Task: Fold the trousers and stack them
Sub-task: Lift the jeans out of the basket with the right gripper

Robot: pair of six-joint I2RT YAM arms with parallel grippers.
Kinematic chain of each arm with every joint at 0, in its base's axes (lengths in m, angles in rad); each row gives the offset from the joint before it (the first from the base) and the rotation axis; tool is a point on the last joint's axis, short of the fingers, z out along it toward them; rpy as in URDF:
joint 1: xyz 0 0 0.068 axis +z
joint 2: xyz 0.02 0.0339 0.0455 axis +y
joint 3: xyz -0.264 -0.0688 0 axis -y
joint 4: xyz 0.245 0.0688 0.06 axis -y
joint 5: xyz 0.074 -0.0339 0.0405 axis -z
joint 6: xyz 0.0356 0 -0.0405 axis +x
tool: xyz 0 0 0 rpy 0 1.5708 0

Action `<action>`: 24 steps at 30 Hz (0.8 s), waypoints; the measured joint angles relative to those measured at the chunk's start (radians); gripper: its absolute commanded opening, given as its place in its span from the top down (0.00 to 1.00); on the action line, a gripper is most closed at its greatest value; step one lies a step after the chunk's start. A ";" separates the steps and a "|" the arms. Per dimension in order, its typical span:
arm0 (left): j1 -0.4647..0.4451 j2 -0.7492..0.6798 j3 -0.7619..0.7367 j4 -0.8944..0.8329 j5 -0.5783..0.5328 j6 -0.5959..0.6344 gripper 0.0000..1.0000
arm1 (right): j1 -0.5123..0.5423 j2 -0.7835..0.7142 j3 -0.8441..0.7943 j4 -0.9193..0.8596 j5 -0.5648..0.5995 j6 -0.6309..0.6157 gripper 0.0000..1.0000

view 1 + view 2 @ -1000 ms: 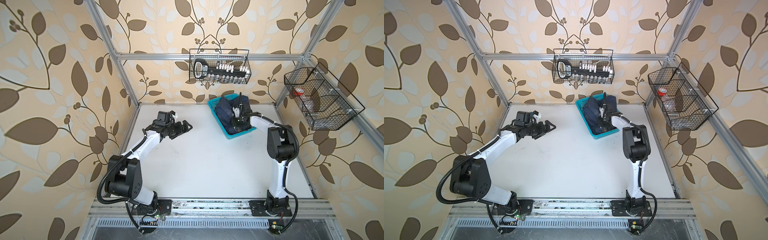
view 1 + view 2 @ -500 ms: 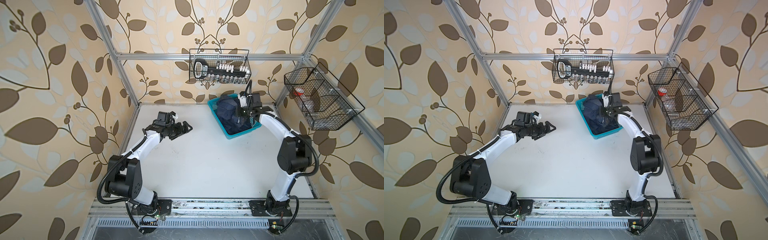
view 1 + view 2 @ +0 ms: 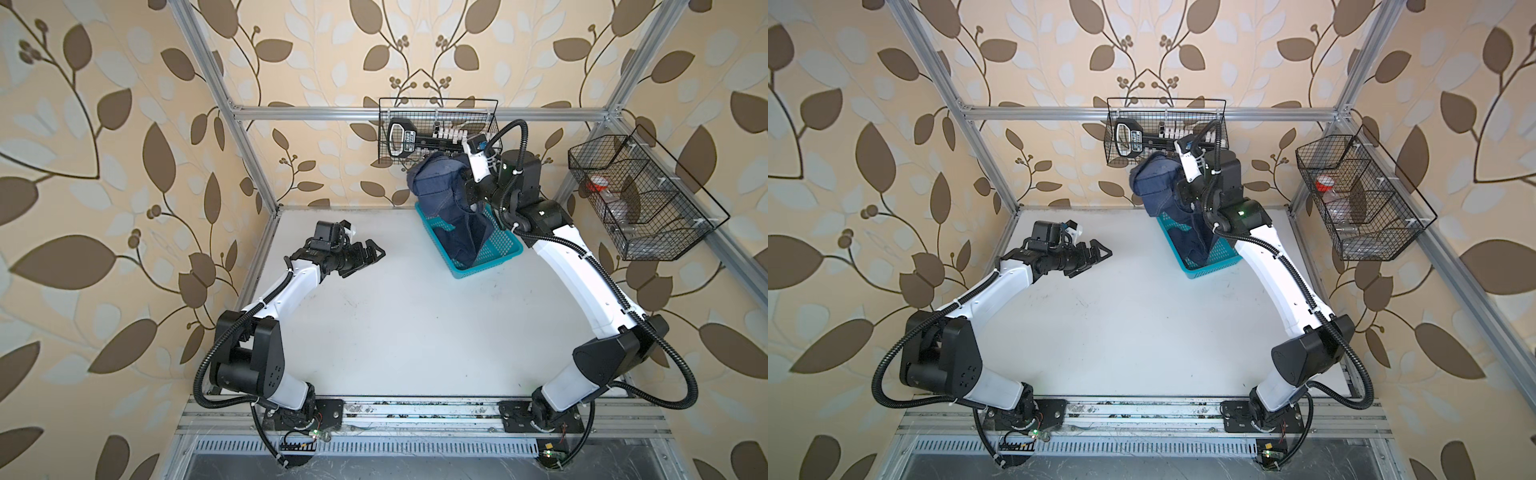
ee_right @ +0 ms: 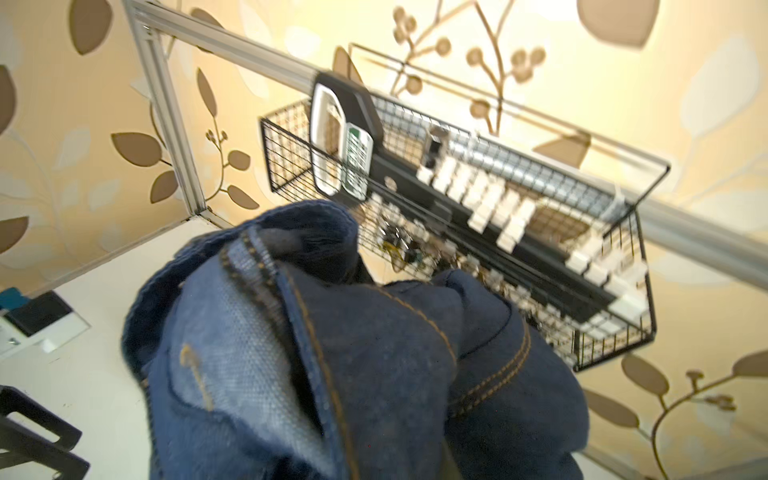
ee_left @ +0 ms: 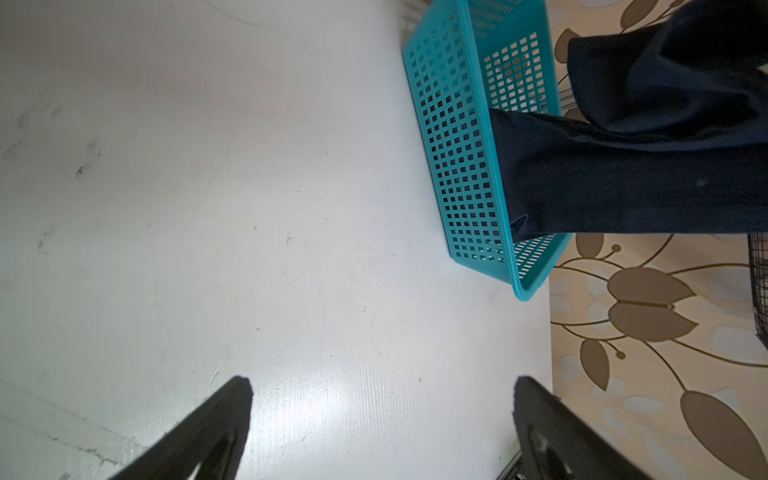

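Above the scuffed white table (image 3: 395, 324), the left pincer (image 3: 370, 258) is held with jaws spread wide and nothing between them. Farther back, the lower end of the trousers (image 3: 436, 187) is contained in a turquoise perforated plastic basket (image 3: 484, 266). The rest, dark navy denim with orange-tan stitching, is bunched above the rim. The right pincer (image 3: 468, 192) is clamped on it. Behind, a black-and-white tool (image 3: 401, 143) is held in a black wire basket (image 3: 436, 99).

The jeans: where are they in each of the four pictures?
Top view: jeans above centre, slightly right, hanging into the turquoise basket.
Top view: jeans above centre, hanging into it.
Left wrist: jeans rising from it.
Right wrist: jeans fill the foreground.
Landmark: turquoise basket, absent from right wrist.
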 measured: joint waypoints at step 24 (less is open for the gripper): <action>0.081 -0.348 -0.069 -0.062 -0.392 0.006 0.01 | 0.502 0.037 0.406 0.182 0.152 -0.268 1.00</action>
